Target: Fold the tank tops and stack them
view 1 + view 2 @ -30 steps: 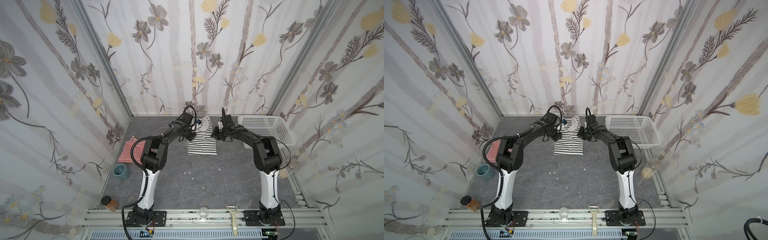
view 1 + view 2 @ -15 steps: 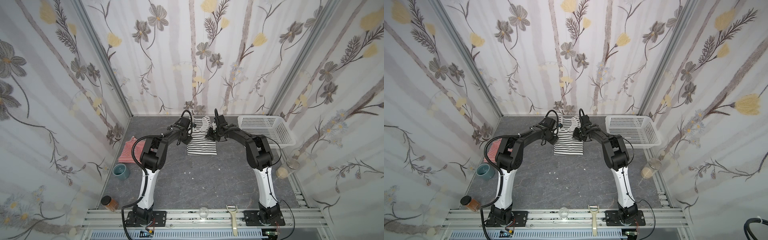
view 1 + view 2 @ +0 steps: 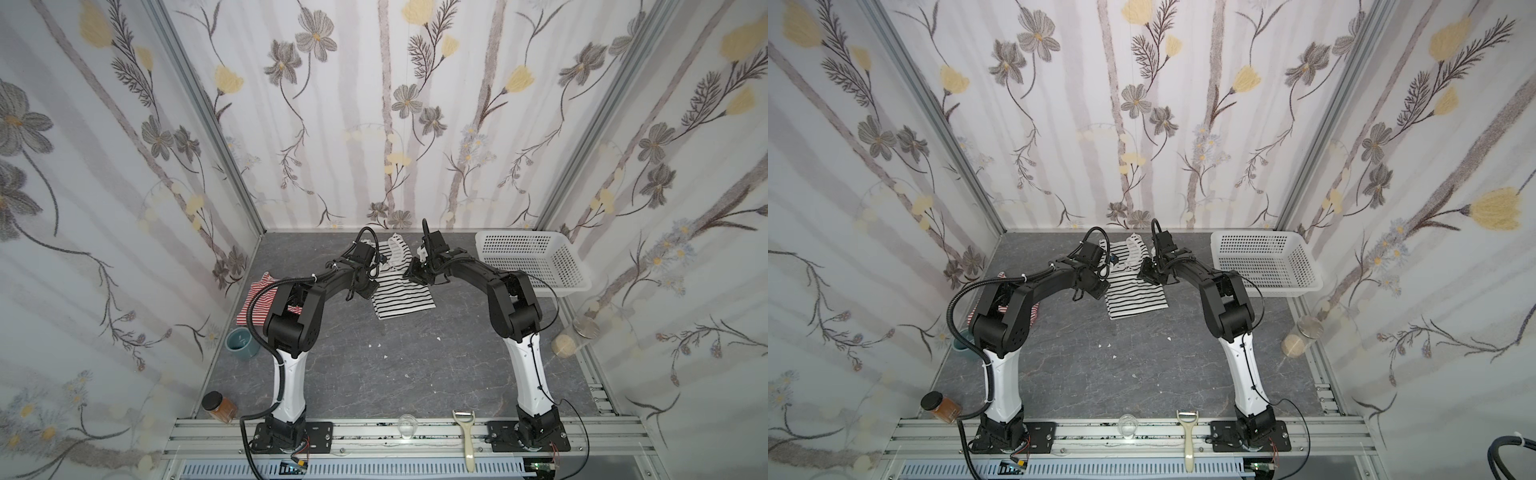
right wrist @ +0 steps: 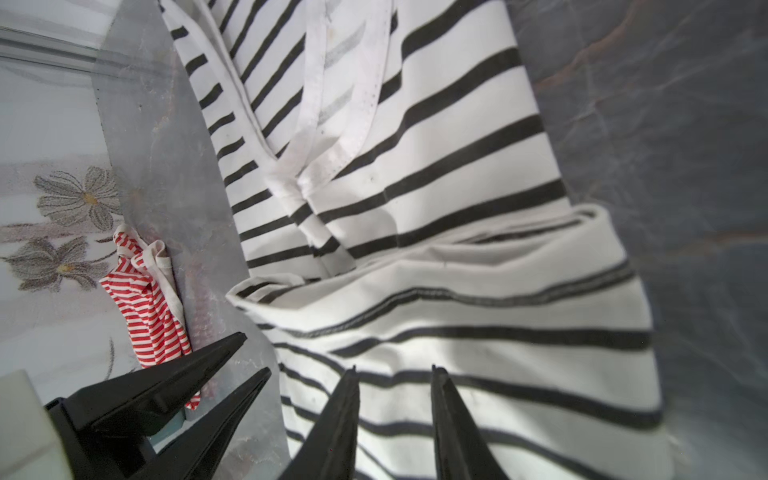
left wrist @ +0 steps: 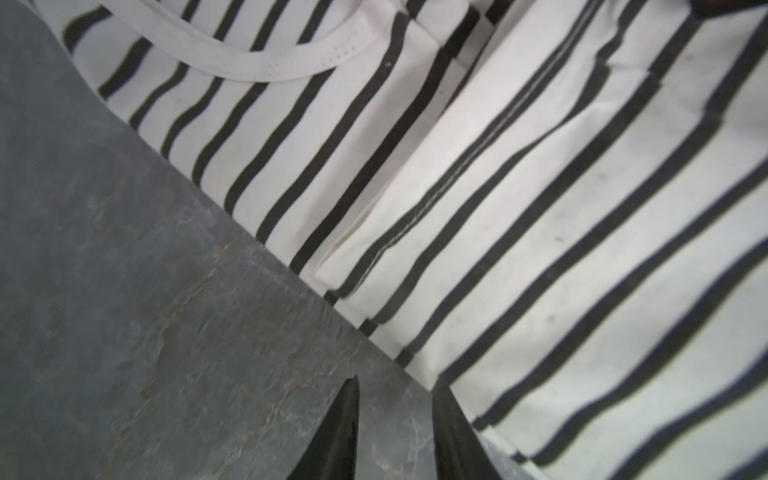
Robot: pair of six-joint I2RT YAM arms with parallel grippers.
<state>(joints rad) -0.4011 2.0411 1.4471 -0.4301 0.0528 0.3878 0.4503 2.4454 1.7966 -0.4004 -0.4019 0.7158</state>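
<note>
Fingers on the right gripper stand a narrow gap apart with nothing pinched. The left gripper shows the same slim gap, bare table between its tips.

Danger now: the folded-over hem panel of the black-striped tank top sits puffy, its edge lifted off the layer below. A tip that drags on the way out could hook the knit and flip the fold open. Its strap end lies bunched toward the back wall too, so a next fold may go crooked.

Position check: right tips hover directly over that folded panel, cloth showing through the gap. Left tips sit just beside the top's side edge, one over table, one at the edge; contact I cannot tell. Red-striped tank top lies rumpled well apart by the left wall and looks unfolded.
</note>
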